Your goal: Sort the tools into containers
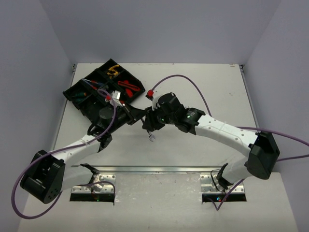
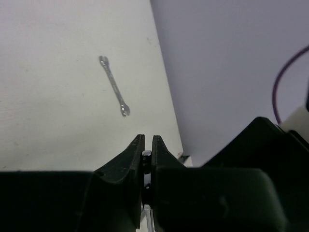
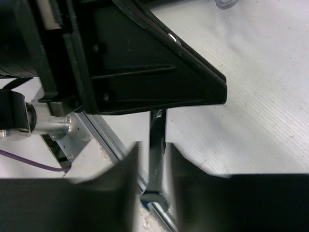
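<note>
My left claw (image 2: 148, 141) is clamped tight on a slim spanner (image 3: 157, 128), my right claw (image 3: 152, 147) stands parted round its shaft, near the black tray (image 1: 77, 96), and a second spanner (image 2: 115, 86) lies on the table (image 1: 193, 159).

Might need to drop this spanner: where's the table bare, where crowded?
Bare: the table's far right corner, beyond the right arm. Crowded: the black tray far left; centre, where left hand and right hand meet at the spanner, red tool beside.
</note>
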`<control>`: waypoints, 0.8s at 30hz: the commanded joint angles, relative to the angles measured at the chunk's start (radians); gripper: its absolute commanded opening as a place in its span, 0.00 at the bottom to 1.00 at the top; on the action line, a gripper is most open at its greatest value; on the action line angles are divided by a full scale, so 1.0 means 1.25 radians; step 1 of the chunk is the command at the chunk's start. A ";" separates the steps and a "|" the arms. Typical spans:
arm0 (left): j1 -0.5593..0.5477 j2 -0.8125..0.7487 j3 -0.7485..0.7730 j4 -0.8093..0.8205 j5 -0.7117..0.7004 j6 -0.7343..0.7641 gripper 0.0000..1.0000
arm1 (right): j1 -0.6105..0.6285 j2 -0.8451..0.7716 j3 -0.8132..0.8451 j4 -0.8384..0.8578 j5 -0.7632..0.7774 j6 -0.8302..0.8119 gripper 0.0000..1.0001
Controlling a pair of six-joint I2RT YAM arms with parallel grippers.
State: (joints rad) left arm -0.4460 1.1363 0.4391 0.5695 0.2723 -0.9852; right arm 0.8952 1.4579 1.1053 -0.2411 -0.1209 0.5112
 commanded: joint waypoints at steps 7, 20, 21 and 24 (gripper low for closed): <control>0.377 -0.028 0.242 -0.626 -0.275 0.213 0.00 | -0.086 -0.210 -0.136 -0.052 0.222 0.021 0.99; 0.547 0.197 0.427 -0.710 -0.564 0.138 0.00 | -0.246 -0.346 -0.272 -0.053 0.114 -0.035 0.99; 0.548 0.219 0.446 -0.715 -0.564 0.136 0.00 | -0.246 -0.343 -0.272 -0.052 0.108 -0.035 0.99; 0.550 0.270 0.480 -0.734 -0.560 0.134 0.00 | -0.246 -0.341 -0.276 -0.045 0.099 -0.036 0.99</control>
State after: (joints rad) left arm 0.2356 1.4250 0.9517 -0.3514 -0.3780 -0.7857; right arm 0.5884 1.0396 0.7681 -0.3381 0.0301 0.4890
